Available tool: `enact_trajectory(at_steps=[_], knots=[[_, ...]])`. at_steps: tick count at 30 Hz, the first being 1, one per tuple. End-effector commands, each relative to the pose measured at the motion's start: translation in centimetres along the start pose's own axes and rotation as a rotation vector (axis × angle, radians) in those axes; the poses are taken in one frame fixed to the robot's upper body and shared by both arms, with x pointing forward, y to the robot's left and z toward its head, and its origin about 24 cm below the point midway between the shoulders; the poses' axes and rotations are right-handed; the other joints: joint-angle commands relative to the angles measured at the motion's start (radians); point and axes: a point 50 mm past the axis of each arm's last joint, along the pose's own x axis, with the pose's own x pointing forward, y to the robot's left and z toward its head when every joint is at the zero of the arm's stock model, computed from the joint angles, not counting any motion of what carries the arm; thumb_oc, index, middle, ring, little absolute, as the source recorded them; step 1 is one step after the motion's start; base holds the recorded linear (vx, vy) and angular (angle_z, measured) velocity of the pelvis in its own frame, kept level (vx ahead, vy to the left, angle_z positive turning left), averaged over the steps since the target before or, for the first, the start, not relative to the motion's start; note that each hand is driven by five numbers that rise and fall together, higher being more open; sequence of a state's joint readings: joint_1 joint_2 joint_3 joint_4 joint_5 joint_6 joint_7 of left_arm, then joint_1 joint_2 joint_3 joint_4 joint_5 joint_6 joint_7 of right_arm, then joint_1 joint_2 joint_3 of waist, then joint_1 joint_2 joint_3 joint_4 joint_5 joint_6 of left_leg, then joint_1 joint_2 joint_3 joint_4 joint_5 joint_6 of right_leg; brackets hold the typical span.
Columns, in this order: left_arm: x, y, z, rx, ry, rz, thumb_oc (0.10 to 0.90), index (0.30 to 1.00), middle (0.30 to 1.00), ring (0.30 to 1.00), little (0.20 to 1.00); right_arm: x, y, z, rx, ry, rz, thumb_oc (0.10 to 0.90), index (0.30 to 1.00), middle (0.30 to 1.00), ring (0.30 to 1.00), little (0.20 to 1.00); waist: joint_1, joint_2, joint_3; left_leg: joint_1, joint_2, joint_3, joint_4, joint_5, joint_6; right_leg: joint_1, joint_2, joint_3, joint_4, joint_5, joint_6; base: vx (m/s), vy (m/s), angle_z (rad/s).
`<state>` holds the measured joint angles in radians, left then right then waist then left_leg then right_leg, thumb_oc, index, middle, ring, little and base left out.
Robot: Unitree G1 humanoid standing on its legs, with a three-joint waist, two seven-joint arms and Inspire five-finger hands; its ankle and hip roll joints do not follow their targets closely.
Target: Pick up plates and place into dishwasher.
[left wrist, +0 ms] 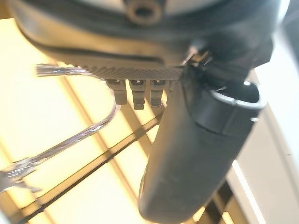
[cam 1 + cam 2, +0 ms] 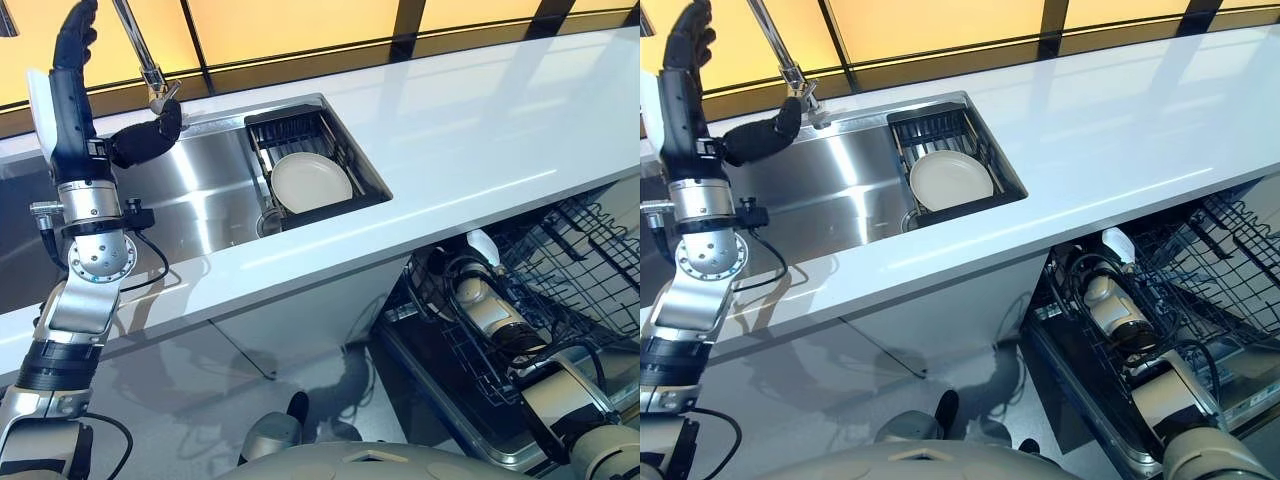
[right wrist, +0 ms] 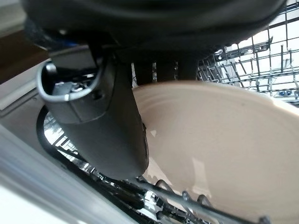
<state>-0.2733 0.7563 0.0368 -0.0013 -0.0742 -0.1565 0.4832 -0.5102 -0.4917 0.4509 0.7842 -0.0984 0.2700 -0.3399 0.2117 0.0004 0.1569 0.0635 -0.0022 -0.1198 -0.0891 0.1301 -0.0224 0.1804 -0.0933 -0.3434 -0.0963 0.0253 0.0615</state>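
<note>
Right hand (image 3: 107, 121) is reaching down into the dishwasher rack (image 2: 590, 260), below the bench (image 2: 480, 130) edge, and is pinching a cream plate (image 3: 219, 144): thumb is lying across the plate's face near its rim, fingers going behind it. Plate is standing roughly on edge, its lower rim sitting at or just above the rack wires (image 3: 187, 200); cannot tell whether it is already seated between tines. So the coming move is turning on that edge-to-slot relation: plate face is lying beside the thumb, its flat plane running along the rack's rows, and, as a judgement, the hand is needing only a short lowering and a release. A second plate (image 2: 311, 182), same pale cream, round, plain, glossy, is lying tilted in the dark drying basket (image 2: 300, 125) inside the steel sink (image 2: 190, 190). Left hand (image 2: 72, 50) is raised high by the faucet (image 2: 140, 45), well apart from that plate and nearer to it than the right; its fingers are showing nearly fully open, holding nothing. Sink plate is lying to the right of and below the left hand.
</note>
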Motion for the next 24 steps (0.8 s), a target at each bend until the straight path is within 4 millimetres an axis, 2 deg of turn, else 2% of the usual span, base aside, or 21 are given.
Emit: enact_trajectory(at_steps=[1,5,6,7,14,18,24], knots=[[3.1,0.4,2.9,-0.072,-0.122,-0.021,0.8,0.9,0.9,0.9,0.9,-0.3,0.5,8.1,0.062,-0.279,0.097,0.1,0.3,0.3,0.3,0.2,-0.008,-0.014,-0.057,0.03,-0.04,0.034,0.002,-0.092,0.001,0.004,-0.009,-0.01,0.015,0.015,0.02,0.0,0.0,0.0],[3.5,0.2,2.9,-0.084,-0.107,-0.054,0.8,0.9,0.9,0.9,0.9,-0.4,0.7,8.0,0.064,-0.274,0.109,0.1,0.3,0.3,0.3,0.2,-0.014,-0.012,-0.057,0.031,-0.039,0.04,0.002,-0.093,0.001,0.001,-0.009,-0.002,0.015,0.018,0.022,0.0,0.0,-0.01],[3.6,0.2,3.0,-0.088,-0.107,-0.059,0.8,0.9,0.9,0.9,0.9,-0.4,0.8,7.8,0.062,-0.27,0.113,0.18,0.368,0.368,0.368,0.28,-0.016,-0.011,-0.057,0.032,-0.039,0.042,0.002,-0.094,0.001,0.0,-0.009,0.001,0.015,0.019,0.023,-0.01,0.0,-0.06],[3.7,0.2,3.0,-0.091,-0.11,-0.072,0.8,0.9,0.9,0.9,0.9,-0.4,0.8,7.6,0.07,-0.258,0.117,0.8,0.9,0.9,0.9,0.9,-0.02,-0.011,-0.056,0.033,-0.038,0.045,0.002,-0.094,0.002,-0.001,-0.008,0.005,0.016,0.02,0.023,-0.01,0.0,-0.07],[3.7,-1.0,3.4,-0.083,-0.106,-0.211,0.8,0.9,0.9,0.9,0.9,-0.5,0.1,7.2,0.147,-0.243,0.11,0.8,0.9,0.9,0.9,0.9,-0.043,-0.008,-0.054,0.038,-0.034,0.063,0.002,-0.1,0.002,-0.006,-0.006,0.024,0.015,0.024,0.026,-0.01,0.001,-0.05],[3.9,-0.9,3.6,-0.064,-0.107,-0.254,0.8,0.9,0.9,0.9,0.9,-0.7,0.0,6.8,0.176,-0.238,0.149,0.8,0.9,0.9,0.9,0.9,-0.058,-0.007,-0.055,0.039,-0.033,0.075,0.002,-0.101,0.002,-0.01,-0.006,0.035,0.014,0.026,0.03,-0.01,-0.001,-0.07],[4.2,-0.7,3.7,-0.062,-0.123,-0.255,0.8,0.9,0.9,0.9,0.9,-1.2,-1.7,6.7,0.206,-0.321,0.03,0.8,0.9,0.9,0.9,0.9,-0.087,0.001,-0.055,0.045,-0.032,0.094,0.002,-0.105,0.002,-0.014,-0.005,0.056,0.013,0.029,0.035,0.0,0.006,-0.06]])
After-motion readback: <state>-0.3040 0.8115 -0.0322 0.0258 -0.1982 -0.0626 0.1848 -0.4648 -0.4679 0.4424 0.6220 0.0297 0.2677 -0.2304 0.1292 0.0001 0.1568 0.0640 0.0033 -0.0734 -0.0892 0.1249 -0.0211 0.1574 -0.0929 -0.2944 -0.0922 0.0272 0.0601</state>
